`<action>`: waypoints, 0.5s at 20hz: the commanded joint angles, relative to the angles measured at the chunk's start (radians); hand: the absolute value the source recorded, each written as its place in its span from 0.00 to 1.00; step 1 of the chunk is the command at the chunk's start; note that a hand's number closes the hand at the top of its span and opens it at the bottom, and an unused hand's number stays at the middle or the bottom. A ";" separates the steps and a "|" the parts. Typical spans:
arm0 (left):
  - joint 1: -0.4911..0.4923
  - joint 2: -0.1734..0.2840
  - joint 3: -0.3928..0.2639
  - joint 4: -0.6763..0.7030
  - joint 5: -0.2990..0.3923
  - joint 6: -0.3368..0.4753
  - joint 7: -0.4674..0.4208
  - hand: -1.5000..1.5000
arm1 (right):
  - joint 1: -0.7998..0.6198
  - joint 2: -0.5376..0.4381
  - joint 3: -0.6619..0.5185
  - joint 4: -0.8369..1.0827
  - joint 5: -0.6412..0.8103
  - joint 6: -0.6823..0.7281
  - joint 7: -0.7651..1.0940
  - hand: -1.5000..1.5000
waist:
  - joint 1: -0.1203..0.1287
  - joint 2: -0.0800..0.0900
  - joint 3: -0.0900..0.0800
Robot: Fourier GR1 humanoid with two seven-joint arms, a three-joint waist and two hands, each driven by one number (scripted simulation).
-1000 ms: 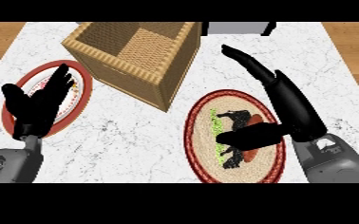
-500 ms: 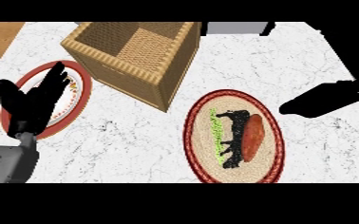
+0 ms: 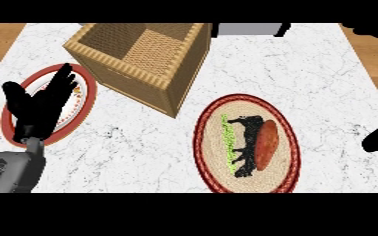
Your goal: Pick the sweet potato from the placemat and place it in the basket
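- The sweet potato [image 3: 266, 140] lies on the oval placemat [image 3: 208, 139], on the mat's right half; no hand holds it, so the picking step is not yet done and the whole task is left to do.
- It is a smooth, reddish-brown, elongated lump, its long axis running roughly up the view. It partly overlaps the dark animal figure printed on the mat's cream centre.
- The placemat looks woven, flat and oval, with a dark red border ring.
- Left of the placemat, the left hand [image 3: 38, 105] rests with its black fingers straight and spread, pointing up, over a red-rimmed plate [image 3: 87, 87]; it holds nothing.
- Right of the placemat, at the view's edge, only a black sliver of what is probably the right hand [image 3: 371, 141] shows. Whether its fingers are spread or curled cannot be told.
- By judgement, the next move calls for that hand to come in over the mat and close round the potato across its narrow width.
- Beyond the placemat to its upper left stands the basket [image 3: 179, 75], square, wicker, tan, open-topped, with tall ribbed walls on the white marbled counter [image 3: 295, 70].
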 commanded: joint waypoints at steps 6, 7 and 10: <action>0.008 -0.028 0.010 -0.060 -0.026 0.018 0.047 0.50 | 0.351 -0.012 -0.282 -0.107 -0.045 0.066 -0.171 0.00 | -0.004 0.001 0.003; -0.003 -0.050 0.020 0.028 -0.033 -0.005 -0.029 0.50 | 0.357 -0.012 -0.298 -0.207 -0.112 0.023 -0.073 0.00 | -0.009 0.001 0.001; 0.080 -0.018 0.043 -0.064 -0.014 -0.032 -0.009 0.50 | 0.502 0.079 -0.352 -0.213 0.011 0.061 -0.226 0.00 | 0.003 0.001 0.002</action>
